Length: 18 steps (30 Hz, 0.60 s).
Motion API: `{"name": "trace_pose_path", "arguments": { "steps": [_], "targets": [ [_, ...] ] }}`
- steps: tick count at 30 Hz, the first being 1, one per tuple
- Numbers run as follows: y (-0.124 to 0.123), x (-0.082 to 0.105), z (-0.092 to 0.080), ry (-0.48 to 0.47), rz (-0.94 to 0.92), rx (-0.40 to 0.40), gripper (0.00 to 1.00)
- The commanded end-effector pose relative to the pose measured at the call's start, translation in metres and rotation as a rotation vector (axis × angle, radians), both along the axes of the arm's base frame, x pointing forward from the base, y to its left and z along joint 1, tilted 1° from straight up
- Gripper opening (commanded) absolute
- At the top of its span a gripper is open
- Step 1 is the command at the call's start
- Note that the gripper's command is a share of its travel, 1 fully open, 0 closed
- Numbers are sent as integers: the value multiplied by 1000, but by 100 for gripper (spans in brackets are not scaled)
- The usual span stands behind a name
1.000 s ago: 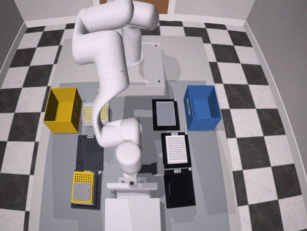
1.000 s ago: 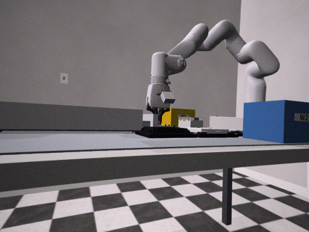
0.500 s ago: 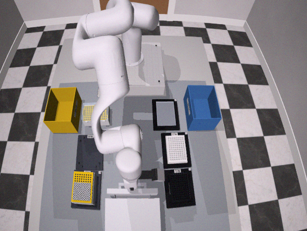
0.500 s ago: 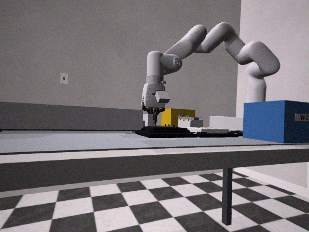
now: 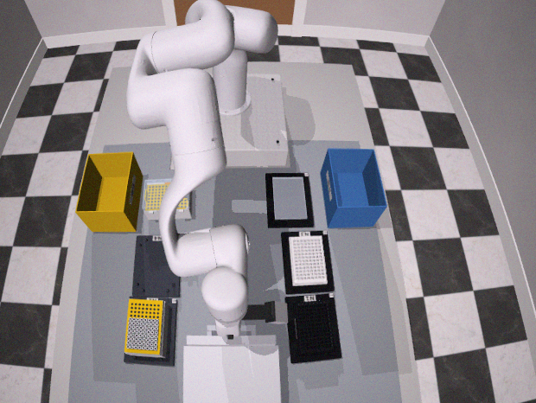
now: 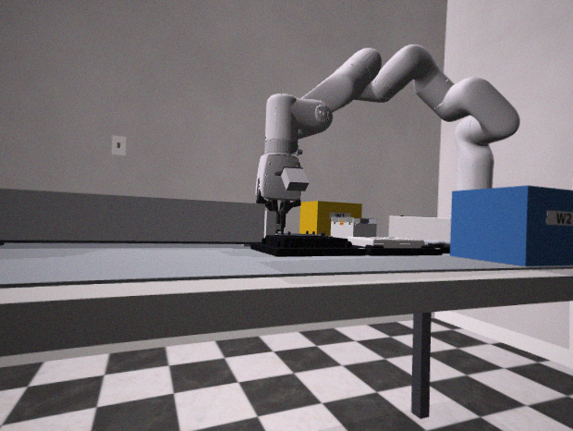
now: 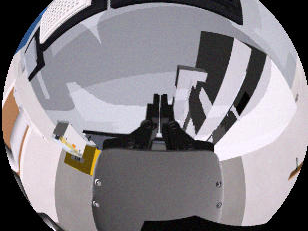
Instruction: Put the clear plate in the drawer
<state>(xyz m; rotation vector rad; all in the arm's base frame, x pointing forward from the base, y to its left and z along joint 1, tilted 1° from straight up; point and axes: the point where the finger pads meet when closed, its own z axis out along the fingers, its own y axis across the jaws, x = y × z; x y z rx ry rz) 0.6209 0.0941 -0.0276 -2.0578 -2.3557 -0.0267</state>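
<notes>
The cooler CD [image 5: 231, 374] is a white box at the bench's near edge. Only a narrow strip of its drawer front [image 5: 203, 340] shows against the housing, and the drawer's inside is hidden. I see no clear plate in any view. My gripper [image 5: 229, 336] is shut on nothing and points straight down at the drawer front, under the wrist. From the side its fingertips [image 6: 280, 227] hang just above bench height. In the wrist view the shut fingers stand over grey and white surfaces. I cannot see the lamp.
An empty dark nest [image 5: 156, 266] lies left of the arm, with the yellow tip box [image 5: 144, 331] in front of it. A white plate [image 5: 307, 259] and a black plate [image 5: 312, 327] sit on the right. The yellow bin [image 5: 110, 190] and blue bin [image 5: 353, 186] stand further back.
</notes>
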Motion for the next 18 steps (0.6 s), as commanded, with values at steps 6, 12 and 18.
{"name": "trace_pose_path", "arguments": {
  "steps": [6,12,18],
  "targets": [
    [2,14,3,-5,0,1,0],
    [2,14,3,-5,0,1,0],
    [2,14,3,-5,0,1,0]
  ]
}}
